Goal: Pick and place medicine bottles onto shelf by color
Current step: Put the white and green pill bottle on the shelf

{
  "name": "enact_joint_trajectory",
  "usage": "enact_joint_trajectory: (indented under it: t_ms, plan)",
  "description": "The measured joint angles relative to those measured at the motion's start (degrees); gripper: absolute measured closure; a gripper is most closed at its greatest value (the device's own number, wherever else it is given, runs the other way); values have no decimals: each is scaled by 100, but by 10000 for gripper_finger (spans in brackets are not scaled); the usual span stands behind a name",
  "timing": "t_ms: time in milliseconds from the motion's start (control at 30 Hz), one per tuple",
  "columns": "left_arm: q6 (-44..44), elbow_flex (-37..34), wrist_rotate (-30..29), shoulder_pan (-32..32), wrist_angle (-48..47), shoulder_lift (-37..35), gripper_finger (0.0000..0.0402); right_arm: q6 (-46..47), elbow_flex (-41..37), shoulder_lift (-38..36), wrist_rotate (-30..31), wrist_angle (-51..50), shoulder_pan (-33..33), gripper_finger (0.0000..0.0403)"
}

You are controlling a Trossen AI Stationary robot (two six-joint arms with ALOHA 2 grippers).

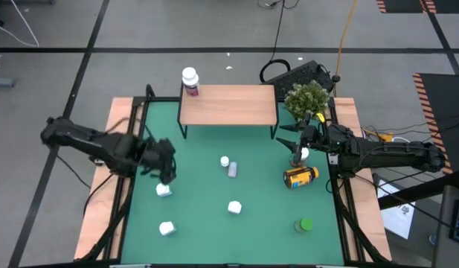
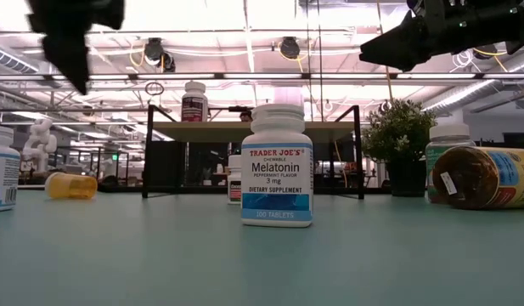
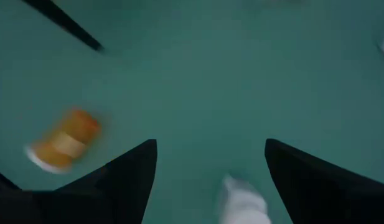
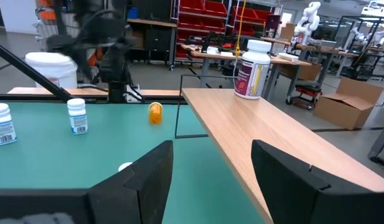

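Note:
My left gripper (image 1: 164,170) hangs open above the green table's left side, over a white bottle (image 1: 164,190) that shows low between its fingers (image 3: 241,202). An orange bottle (image 3: 64,140) lies on its side nearby. My right gripper (image 1: 289,141) waits open and level at the right, in front of the shelf (image 1: 228,106), with nothing between its fingers. One white bottle with a red label (image 1: 190,82) stands on the shelf's far left corner. Other white bottles (image 1: 234,208) (image 1: 167,228) stand on the table. An amber bottle (image 1: 300,177) lies on its side, and a green one (image 1: 304,224) stands near it.
A potted plant (image 1: 307,99) stands at the table's far right corner beside the shelf. A small white bottle (image 1: 225,161) and a grey one lying down (image 1: 232,170) sit mid-table. A greenish bottle with a white cap (image 1: 303,154) stands below my right arm. Black frame posts (image 1: 149,93) edge the table.

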Motion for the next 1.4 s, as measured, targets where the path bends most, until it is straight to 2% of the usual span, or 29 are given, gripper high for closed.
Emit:
enact_joint_trajectory:
  t_ms: [100, 200, 267, 400, 500, 567, 767, 933, 1067, 1200, 1400]
  plan:
    - [-578, -162, -24, -656, 406, 101, 114, 34, 0, 0, -1, 47, 0, 190]
    - [-512, -320, -618, -1060, 1242, 258, 117, 32, 0, 24, -11, 200, 2, 190]
    - [36, -456, -994, -1213, 2243, 447, 117, 29, 0, 44, -19, 356, 2, 190]
    - [1867, -613, -1101, -1238, 4447, 1009, 117, 32, 0, 103, -28, 641, 3, 190]
    - [2633, -519, -1282, -1087, 5328, 1420, 117, 35, 0, 127, -20, 770, 4, 190]
    - [2713, -369, -1301, -917, 5503, 1626, 117, 47, 0, 154, -20, 775, 4, 190]
    - [2564, -230, -1109, -495, 5213, 1795, 117, 381, 5, 359, -11, 430, 4, 190]
    - [2829, -228, -1087, -260, 5167, 1794, 117, 826, 241, 420, -5, -1151, 4, 190]
    - [3236, -228, -1065, -93, 5174, 1793, 117, 996, 952, 381, -2, -2905, 5, 190]
    - [3476, -226, -1057, 74, 5237, 1791, 117, 1580, 1802, 397, -4, -4743, 80, 190]
    - [3674, -223, -1050, 235, 5383, 1867, 117, 2279, 2422, 416, -2, -6992, 131, 175]
